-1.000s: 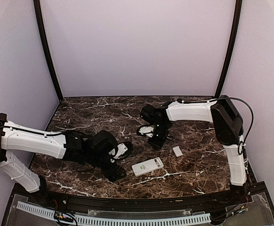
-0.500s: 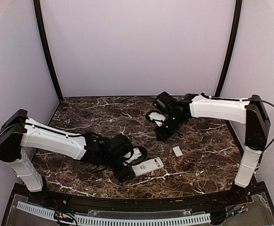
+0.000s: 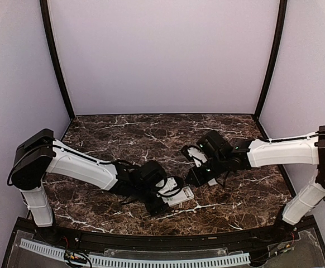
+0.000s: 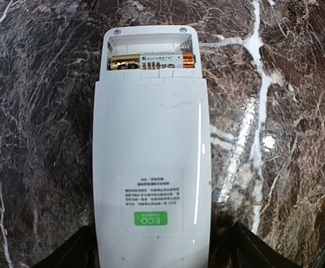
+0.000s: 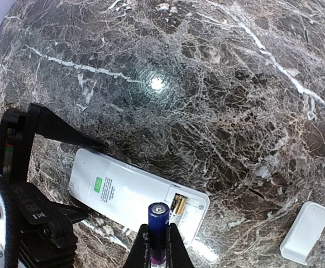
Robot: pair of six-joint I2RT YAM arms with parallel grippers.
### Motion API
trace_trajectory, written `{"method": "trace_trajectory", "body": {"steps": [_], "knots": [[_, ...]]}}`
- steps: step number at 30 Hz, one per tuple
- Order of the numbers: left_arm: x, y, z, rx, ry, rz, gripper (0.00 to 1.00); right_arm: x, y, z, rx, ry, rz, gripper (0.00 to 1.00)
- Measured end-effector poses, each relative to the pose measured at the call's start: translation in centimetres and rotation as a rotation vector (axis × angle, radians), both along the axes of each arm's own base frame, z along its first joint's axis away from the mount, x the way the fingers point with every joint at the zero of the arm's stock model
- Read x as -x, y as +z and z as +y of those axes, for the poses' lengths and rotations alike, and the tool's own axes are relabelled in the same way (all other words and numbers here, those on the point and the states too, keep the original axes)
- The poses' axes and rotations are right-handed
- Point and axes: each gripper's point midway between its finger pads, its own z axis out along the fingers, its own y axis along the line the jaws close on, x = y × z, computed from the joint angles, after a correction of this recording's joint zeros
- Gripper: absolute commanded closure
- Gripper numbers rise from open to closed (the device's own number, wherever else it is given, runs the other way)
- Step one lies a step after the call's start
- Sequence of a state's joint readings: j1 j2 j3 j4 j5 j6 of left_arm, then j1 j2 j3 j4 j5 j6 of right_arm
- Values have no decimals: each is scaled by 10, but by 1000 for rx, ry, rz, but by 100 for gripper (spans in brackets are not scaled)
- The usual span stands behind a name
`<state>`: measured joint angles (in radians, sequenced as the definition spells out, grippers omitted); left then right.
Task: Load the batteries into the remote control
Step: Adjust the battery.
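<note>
Dark veined marble formed the table [image 3: 112,134], walled in by plain lilac panels. Toward its near edge, about mid-width, the remote [image 4: 151,167] lay face down with its label up. Its bay at the right-hand end was uncovered. One slot held a gold-ended cell [image 4: 151,61]; the slot beside it looked empty.

The left gripper [image 3: 166,192] stood spread wide around the remote's left end, a finger on each long side. Neither finger was clearly pressing on it. The right gripper [image 5: 158,251] was clamped on a purple battery [image 5: 158,226], held just right of the bay and above it. The battery's flat tip pointed roughly at the opening. The bay cover [image 5: 306,231] lay loose on the marble farther right, well apart from the remote.

The step in hand looked like seating this battery, with the task perhaps half done. To do it well, the left fingers should probably close on the remote first, so that it could not slide. The battery would then need turning to lie parallel with the seated cell, because the slot runs across the remote's width. Polarity could not be read from these views. Going in spring end first, at a slight tilt, then pressing flat, seemed safest.
</note>
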<state>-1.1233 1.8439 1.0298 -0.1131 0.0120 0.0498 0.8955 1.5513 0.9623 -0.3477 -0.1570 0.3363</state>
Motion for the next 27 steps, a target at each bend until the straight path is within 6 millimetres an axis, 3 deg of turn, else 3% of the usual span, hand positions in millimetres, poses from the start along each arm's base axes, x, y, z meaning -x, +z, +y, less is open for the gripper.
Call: {"method": "trace_trajectory", "body": {"steps": [9, 12, 21, 27], "knots": [[-6, 0, -9, 63, -16, 42, 47, 4, -12, -7, -38, -64, 13, 100], [-4, 0, -10, 67, -19, 51, 51, 5, -19, -12, -36, -93, 17, 100], [12, -3, -2, 64, 18, 67, 50, 19, -21, -6, -81, -126, -24, 100], [14, -4, -2, 63, 42, 49, 38, 10, -25, -3, -104, -143, -74, 100]]}}
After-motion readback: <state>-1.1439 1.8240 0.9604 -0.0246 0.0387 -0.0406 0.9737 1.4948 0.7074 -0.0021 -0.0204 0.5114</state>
